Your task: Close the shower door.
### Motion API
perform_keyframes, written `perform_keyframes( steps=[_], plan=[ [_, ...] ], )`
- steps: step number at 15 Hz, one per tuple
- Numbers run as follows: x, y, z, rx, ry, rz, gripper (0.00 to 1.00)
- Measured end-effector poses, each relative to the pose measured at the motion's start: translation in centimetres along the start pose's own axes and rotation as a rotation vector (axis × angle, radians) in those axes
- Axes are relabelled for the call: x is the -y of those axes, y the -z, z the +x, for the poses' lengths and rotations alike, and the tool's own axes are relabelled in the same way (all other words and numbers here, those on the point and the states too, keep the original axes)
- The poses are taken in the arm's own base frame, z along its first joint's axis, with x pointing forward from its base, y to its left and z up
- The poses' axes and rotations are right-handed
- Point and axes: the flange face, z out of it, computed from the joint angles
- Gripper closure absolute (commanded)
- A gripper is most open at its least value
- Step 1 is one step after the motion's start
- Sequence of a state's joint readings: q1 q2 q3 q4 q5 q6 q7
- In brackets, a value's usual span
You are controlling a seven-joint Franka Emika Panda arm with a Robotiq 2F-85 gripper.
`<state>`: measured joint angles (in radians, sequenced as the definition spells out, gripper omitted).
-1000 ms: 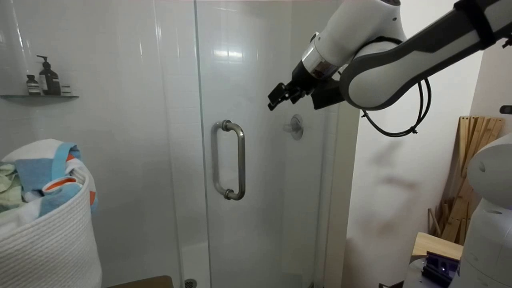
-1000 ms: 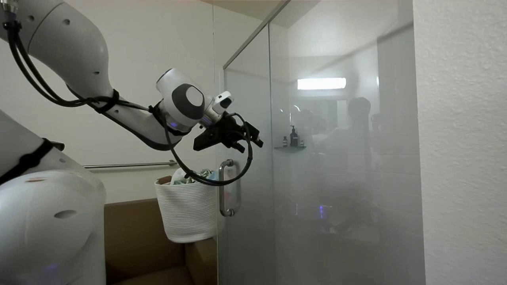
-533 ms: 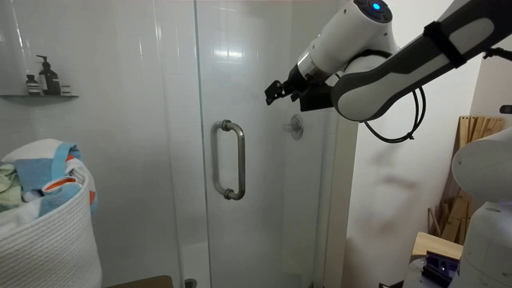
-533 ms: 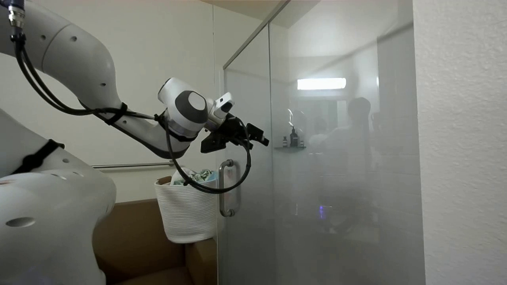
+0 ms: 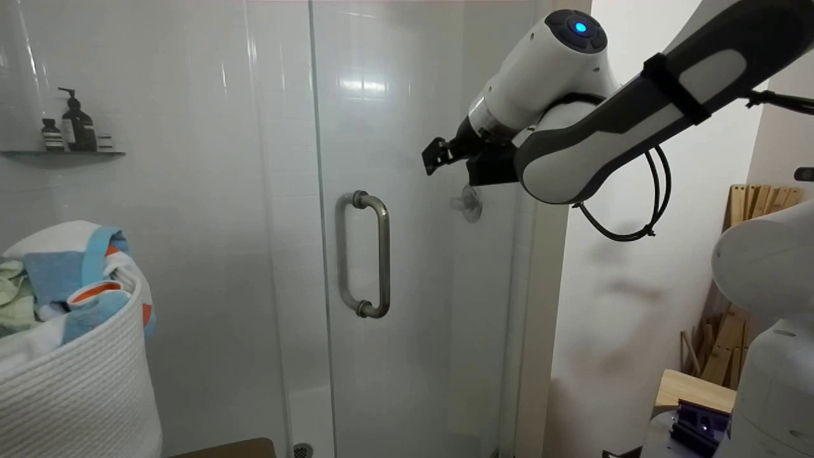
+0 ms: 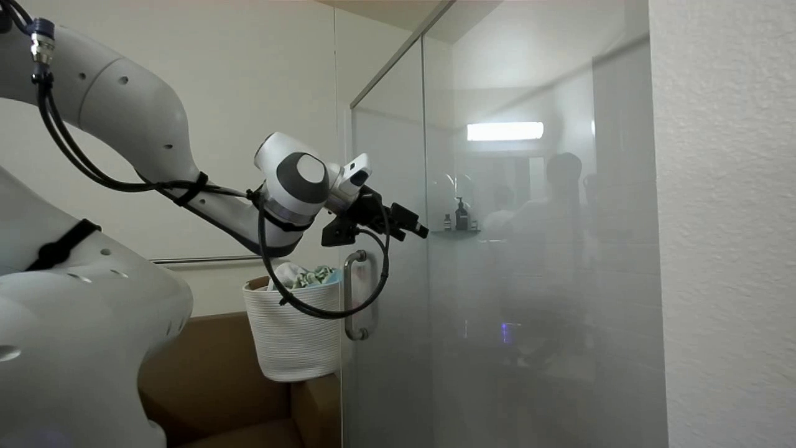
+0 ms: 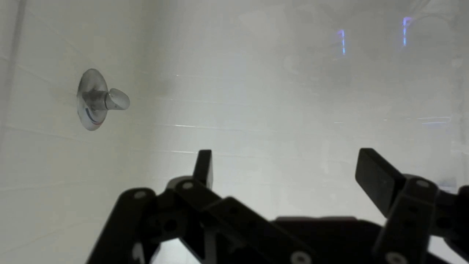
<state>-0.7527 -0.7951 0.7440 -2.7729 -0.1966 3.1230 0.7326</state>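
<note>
The shower door [image 5: 413, 375] is a tall clear glass panel with a vertical metal loop handle [image 5: 383, 254]. The door [image 6: 398, 361] and its handle [image 6: 350, 298] also show in an exterior view beside the basket. My gripper [image 5: 434, 159] is above and right of the handle in that picture, apart from it; in another picture my gripper [image 6: 411, 233] is in front of the glass. I cannot tell whether it touches the glass. In the wrist view my gripper [image 7: 284, 161] has its fingers wide apart with nothing between them. The handle is out of the wrist view.
A white basket with towels [image 5: 82, 369] stands near the door, on a brown seat [image 6: 224, 373]. A plain glass panel [image 6: 547, 298] adjoins the door. A shower valve [image 7: 92, 101] and a shelf with bottles [image 5: 76, 152] are visible. Arm cables [image 6: 323, 311] hang in a loop.
The arm has swung lower, and the gripper has moved forward toward the glass, rightward in an exterior view. The door and handle have not visibly moved.
</note>
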Motion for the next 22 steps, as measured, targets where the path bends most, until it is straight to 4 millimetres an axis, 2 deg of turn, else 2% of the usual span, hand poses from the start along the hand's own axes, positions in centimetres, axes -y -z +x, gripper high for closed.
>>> perform_keyframes(
  steps=[3, 12, 22],
  plan=[
    [0.2, -0.6, -0.5, 0.011, -0.032, -0.013, 0.0],
    [0.4, -0.5, -0.6, 0.013, -0.059, -0.008, 0.0],
    [2.7, 0.1, -1.0, -0.017, -0.057, 0.046, 0.0]
  ],
)
